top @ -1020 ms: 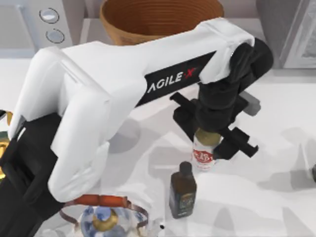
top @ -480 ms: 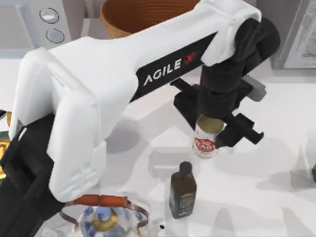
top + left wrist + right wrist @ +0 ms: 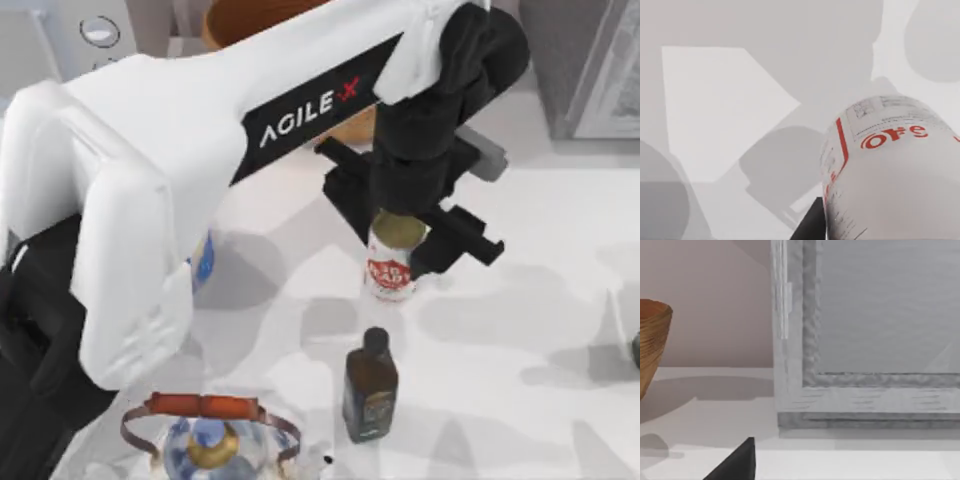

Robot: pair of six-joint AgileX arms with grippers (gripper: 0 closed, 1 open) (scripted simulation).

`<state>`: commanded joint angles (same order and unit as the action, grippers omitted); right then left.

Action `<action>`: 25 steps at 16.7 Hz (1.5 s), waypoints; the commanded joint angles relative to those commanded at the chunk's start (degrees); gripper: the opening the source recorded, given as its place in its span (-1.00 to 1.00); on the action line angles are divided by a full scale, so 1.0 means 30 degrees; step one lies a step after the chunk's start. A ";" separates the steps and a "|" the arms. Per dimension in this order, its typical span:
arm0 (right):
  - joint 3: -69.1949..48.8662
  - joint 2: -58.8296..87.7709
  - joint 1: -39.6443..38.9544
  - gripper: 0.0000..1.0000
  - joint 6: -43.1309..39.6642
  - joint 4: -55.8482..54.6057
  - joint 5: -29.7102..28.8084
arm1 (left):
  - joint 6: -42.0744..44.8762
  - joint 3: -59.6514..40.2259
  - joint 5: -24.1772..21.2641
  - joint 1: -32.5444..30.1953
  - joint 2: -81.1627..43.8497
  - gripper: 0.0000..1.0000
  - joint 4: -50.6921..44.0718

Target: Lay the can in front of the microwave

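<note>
The can (image 3: pixel 389 268), white with a red label and a dull gold lid, hangs upright above the middle of the table. My left gripper (image 3: pixel 397 240) is shut on its top from above. In the left wrist view the can (image 3: pixel 895 170) is close up, with one dark finger (image 3: pixel 810 226) beside it and its shadow on the table beneath. The microwave (image 3: pixel 100 32) stands at the back left, one dial showing, and my left arm hides only its lower part. My right gripper (image 3: pixel 636 347) sits parked at the table's right edge.
A dark glass bottle (image 3: pixel 370 384) stands just in front of the can. A glass teapot with a copper handle (image 3: pixel 211 438) sits at the front left. A wooden basket (image 3: pixel 232 14) is at the back, and a grey framed box (image 3: pixel 865 340) at the back right.
My left gripper has carried the can leftward and toward the back, away from the bottle. The bottle and teapot stay put.
</note>
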<state>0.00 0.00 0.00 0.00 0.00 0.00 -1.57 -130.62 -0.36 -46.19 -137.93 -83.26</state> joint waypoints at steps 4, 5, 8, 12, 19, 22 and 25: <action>0.0000 0.0000 0.0000 1.00 0.0000 0.0000 0.0000 | 0.1396 -0.0050 -0.0240 0.4264 0.1612 -1.00 -0.0851; 0.0000 0.0000 0.0000 1.00 0.0000 0.0000 0.0000 | 0.1850 -0.0083 -0.0336 0.5720 0.2071 -1.00 -0.0910; 0.0000 0.0000 0.0000 1.00 0.0000 0.0000 0.0000 | 0.3371 0.0017 -0.0640 1.0468 0.3116 -1.00 -0.0651; 0.0000 0.0000 0.0000 1.00 0.0000 0.0000 0.0000 | 0.5612 0.1041 -0.0706 1.6893 0.3049 -1.00 0.0256; 0.0000 0.0000 0.0000 1.00 0.0000 0.0000 0.0000 | 0.8282 0.2963 0.0129 2.2556 0.1718 -1.00 0.1463; 0.0000 0.0000 0.0000 1.00 0.0000 0.0000 0.0000 | 0.8301 0.2975 0.0139 2.2585 0.1708 -1.00 0.1473; 0.0000 0.0000 0.0000 1.00 0.0000 0.0000 0.0000 | 0.8321 0.3159 0.0190 2.2556 0.1726 -1.00 0.1616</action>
<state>0.00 0.00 0.00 0.00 0.00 0.00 23.39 -121.15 0.21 21.48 -132.76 -78.42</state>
